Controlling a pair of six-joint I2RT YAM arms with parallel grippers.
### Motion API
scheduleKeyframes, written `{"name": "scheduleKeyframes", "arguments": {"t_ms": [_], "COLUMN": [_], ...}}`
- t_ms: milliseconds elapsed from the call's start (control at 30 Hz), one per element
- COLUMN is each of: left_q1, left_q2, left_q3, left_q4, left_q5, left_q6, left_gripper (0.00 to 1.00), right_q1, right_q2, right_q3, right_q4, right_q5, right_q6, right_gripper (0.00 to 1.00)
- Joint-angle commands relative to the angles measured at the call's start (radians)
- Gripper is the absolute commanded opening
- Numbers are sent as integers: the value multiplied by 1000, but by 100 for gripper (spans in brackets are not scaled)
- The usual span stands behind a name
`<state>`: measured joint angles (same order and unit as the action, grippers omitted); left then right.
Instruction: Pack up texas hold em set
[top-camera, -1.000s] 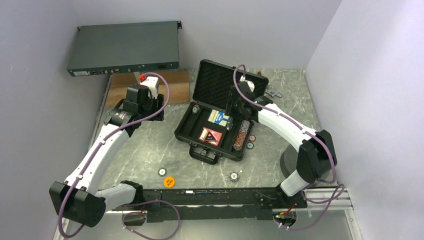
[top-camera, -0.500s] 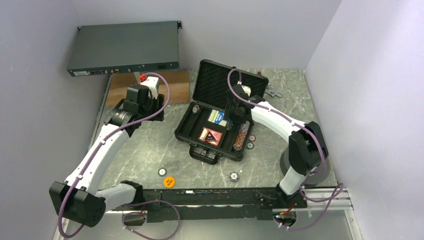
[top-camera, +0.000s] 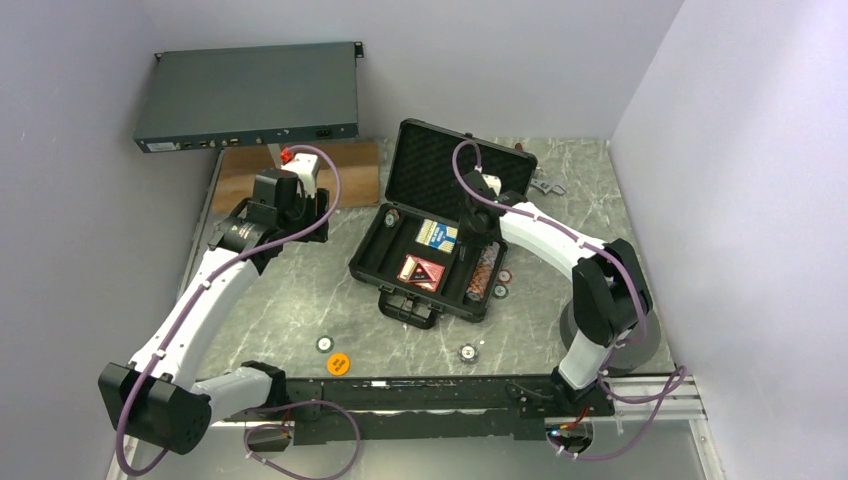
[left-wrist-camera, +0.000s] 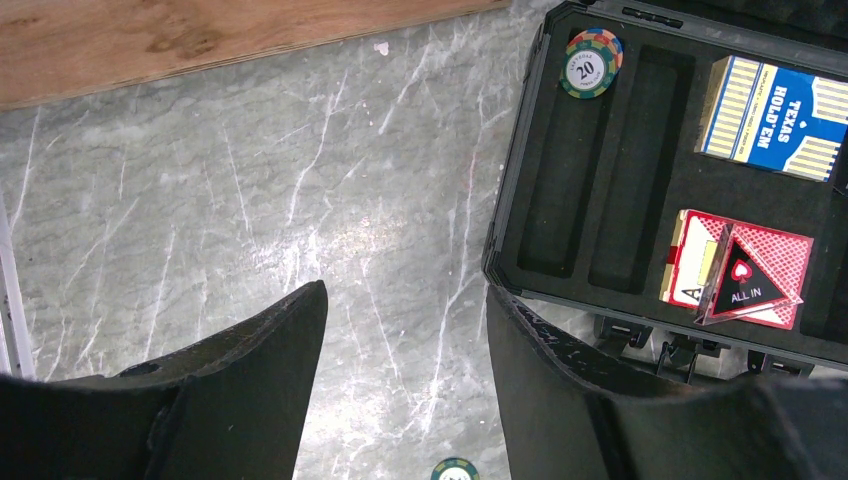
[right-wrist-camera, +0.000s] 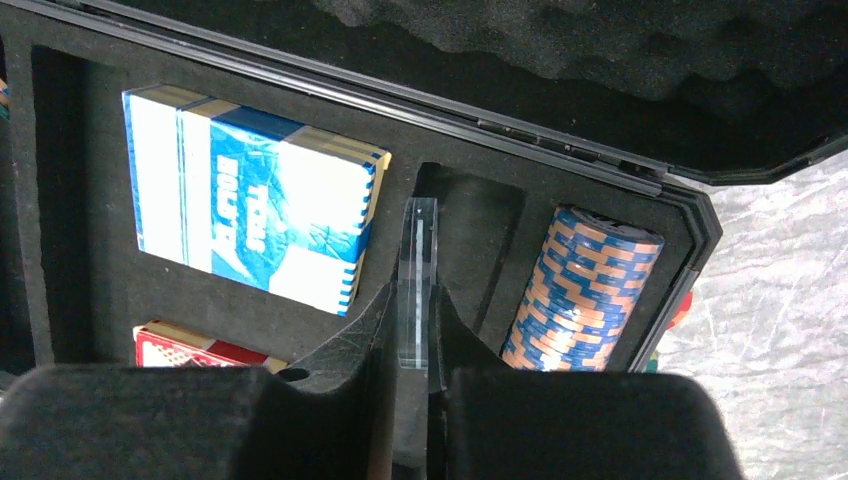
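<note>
Grip: right gripper (right-wrist-camera: 414, 335) pinches thin clear plate (right-wrist-camera: 416, 262) edge-on, frame centre, over narrow slot (right-wrist-camera: 478, 215) of open black case (top-camera: 432, 165). Lower straight, plate vertical, clear of chip stack (right-wrist-camera: 580, 290). Left gripper (left-wrist-camera: 400, 340) spread, empty.

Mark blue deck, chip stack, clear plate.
blue deck (right-wrist-camera: 250, 210), right wrist view, top face.
chip stack (right-wrist-camera: 580, 290), right wrist view, middle of row.
clear plate (right-wrist-camera: 417, 270), right wrist view, thin edge.

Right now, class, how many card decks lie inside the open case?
2: a blue Texas Hold'em deck toward the lid, and a red deck toward the handle, under a triangular All In marker. None seems hidden.
</note>
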<state>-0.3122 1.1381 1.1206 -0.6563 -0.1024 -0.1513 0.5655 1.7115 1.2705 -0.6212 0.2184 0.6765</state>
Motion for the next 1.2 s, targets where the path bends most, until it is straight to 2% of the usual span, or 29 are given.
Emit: {"name": "scheduleKeyframes", "arguments": {"t_ms": [0, 100, 400, 633, 700, 733, 767, 1167], "left_q1": [-5, -5, -7, -8, -8, -8, -8, -8], "left_q2": [-4, -3, -3, -11, -19, -25, -30, -29], "left_q3": [15, 15, 15, 10, 8, 6, 1, 4], "left_q4": [9, 8, 9, 12, 14, 18, 24, 20], "left_q5": [0, -4, -4, -26, -38, -41, -41, -35], "left_q6": [5, 5, 7, 4, 1, 2, 4, 6], "left_gripper": [65, 65, 65, 67, 71, 82, 98, 100], "right_q1": [2, 2, -2, -5, -6, -6, -6, -17], "right_q2": [-34, -37, -108, -148, -148, -147, -144, -33], "right_q3": [8, 13, 62, 73, 78, 84, 89, 87], "right_q4": [-1, -9, -51, 12, 36, 46, 57, 261], "right_q5": [12, 13, 55, -80, -115, -128, -138, -324], "right_q6": [-16, -24, -86, -123, -121, -119, -116, -57], "right_gripper": [7, 0, 0, 0, 0, 0, 0, 0]}}
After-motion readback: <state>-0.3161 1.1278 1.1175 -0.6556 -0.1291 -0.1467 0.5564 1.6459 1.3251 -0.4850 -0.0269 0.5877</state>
